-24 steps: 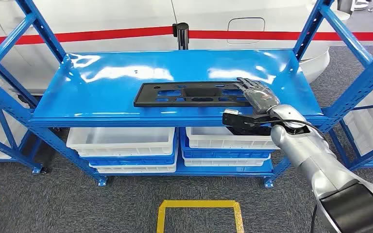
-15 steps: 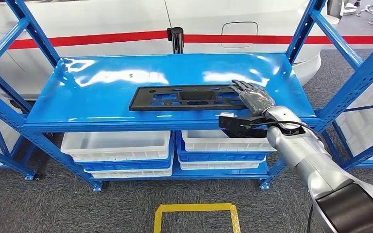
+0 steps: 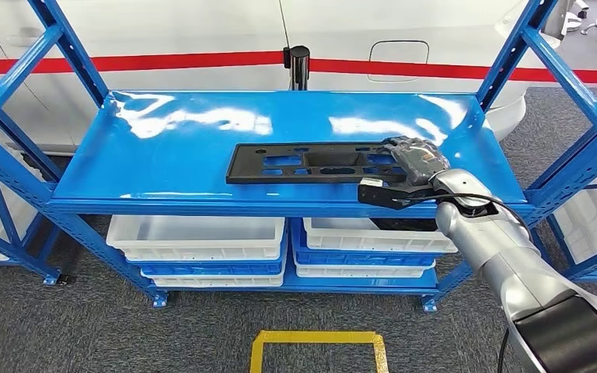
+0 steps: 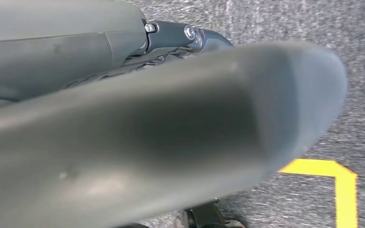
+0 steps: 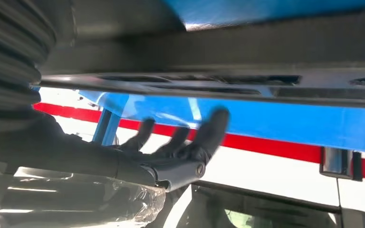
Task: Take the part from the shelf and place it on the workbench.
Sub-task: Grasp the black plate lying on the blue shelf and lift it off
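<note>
Head camera sits high, looking forward and down over the blue shelf [image 3: 202, 155]. Right wrist camera is tucked close behind the right hand [image 5: 171, 152], almost against the shelf, which both views share. Left wrist camera faces the grey floor [image 4: 290, 19].

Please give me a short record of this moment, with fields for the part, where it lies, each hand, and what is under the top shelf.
part: flat black plate with cut-outs
place: lies on the blue top shelf, near its front edge
right hand: right hand is closed around the plate's right end, gripping it
left hand: left hand blurred, close to the camera, above grey floor; its state is unclear
below: white bins on the lower shelf
task state: part not yet lifted
</note>
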